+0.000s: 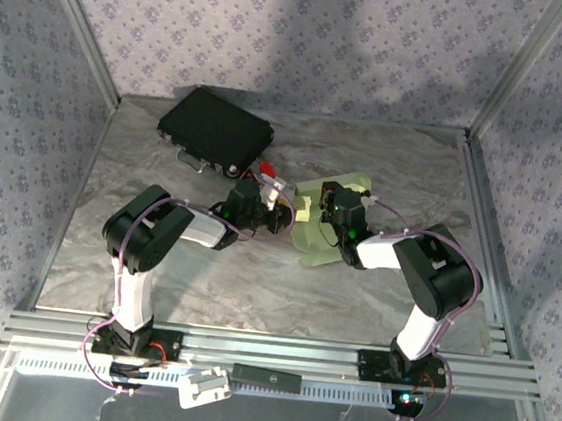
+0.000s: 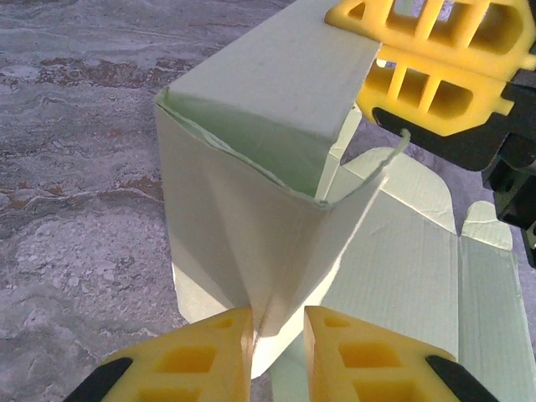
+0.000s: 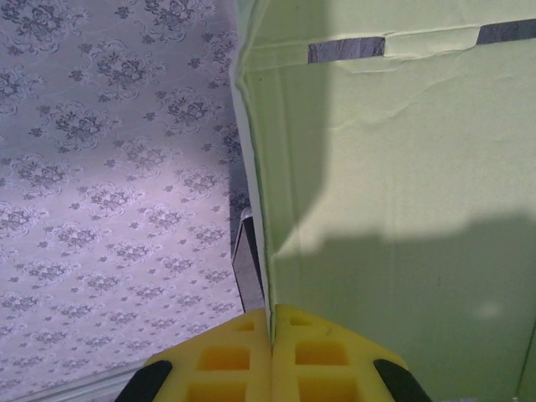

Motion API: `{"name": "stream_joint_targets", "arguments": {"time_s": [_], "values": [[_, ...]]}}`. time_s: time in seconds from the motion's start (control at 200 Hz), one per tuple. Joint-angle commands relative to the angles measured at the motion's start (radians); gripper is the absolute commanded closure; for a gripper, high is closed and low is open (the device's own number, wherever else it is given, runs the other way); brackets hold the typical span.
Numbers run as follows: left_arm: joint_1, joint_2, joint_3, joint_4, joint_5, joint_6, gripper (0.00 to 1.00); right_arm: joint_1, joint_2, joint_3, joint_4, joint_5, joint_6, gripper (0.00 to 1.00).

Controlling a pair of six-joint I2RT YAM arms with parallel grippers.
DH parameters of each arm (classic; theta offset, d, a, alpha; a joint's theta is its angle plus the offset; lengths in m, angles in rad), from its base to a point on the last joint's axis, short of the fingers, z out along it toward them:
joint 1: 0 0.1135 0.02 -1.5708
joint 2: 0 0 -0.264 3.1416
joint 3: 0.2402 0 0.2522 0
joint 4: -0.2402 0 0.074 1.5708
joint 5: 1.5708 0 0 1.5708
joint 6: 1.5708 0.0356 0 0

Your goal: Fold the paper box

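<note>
The paper box (image 1: 310,238) is pale green card lying mid-table between both arms, partly raised. In the left wrist view the paper box (image 2: 251,209) shows an upright wall folded into a wedge, with flat flaps spread on the table to its right. My left gripper (image 2: 278,311) (image 1: 279,210) has that wedge's lower corner between its narrowly parted yellow fingers. My right gripper (image 3: 273,311) (image 1: 330,204) is shut on the edge of an upright panel of the paper box (image 3: 402,209). Its yellow fingers (image 2: 435,67) hold the box's top from the far side.
A black case (image 1: 216,128) lies at the back left of the marble table (image 1: 153,278), with a small red item (image 1: 265,174) beside it. Aluminium rails (image 1: 266,350) run along the near edge. Patterned walls close in the back and sides.
</note>
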Motion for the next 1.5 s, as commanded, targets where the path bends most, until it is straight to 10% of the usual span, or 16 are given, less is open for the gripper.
{"name": "stream_joint_targets", "arguments": {"time_s": [0.0,1.494], "values": [[-0.007,0.028,0.020,0.048,-0.004,-0.006,0.79,0.005,0.017,-0.002,-0.026,-0.011,0.023,1.00],[-0.054,0.041,0.040,0.092,-0.047,-0.066,0.73,0.021,0.042,-0.014,0.003,-0.012,0.041,1.00]]}}
